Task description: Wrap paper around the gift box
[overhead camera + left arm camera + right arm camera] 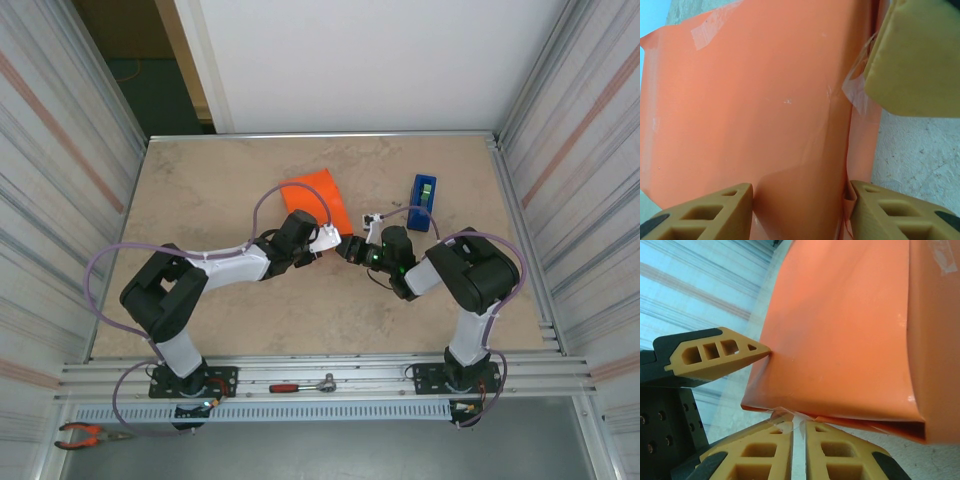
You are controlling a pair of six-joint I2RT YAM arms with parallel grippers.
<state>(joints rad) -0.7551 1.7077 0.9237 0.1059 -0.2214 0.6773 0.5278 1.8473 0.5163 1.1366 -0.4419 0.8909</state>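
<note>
Table [200,180]: one, a flat beige top with stone-like speckles and metal rails at the edges.
Paper [318,198]: one orange sheet, thin and smooth, folded to a box shape with sharp creases. It lies at the middle of the table, a little toward the far edge.
Box: under the paper, itself hidden.
Tape [705,31]: clear glossy pieces on the paper, two in the left wrist view.
Dispenser [423,202]: one, blue and narrow, toward the far right corner, apart from the paper.
Fingers [715,356]: tan wedges with cut-out holes, two on each gripper.
Left gripper [800,192]: jaws half wide, around the edge of the wrapped paper, not yet closed on it.
Right gripper [799,424]: at the paper's lower edge, jaws almost together, a tape strip in the slit. Whether it is pinched, I cannot tell.
Arms: two, black and white, elbows bent outward, wrists facing each other.
</note>
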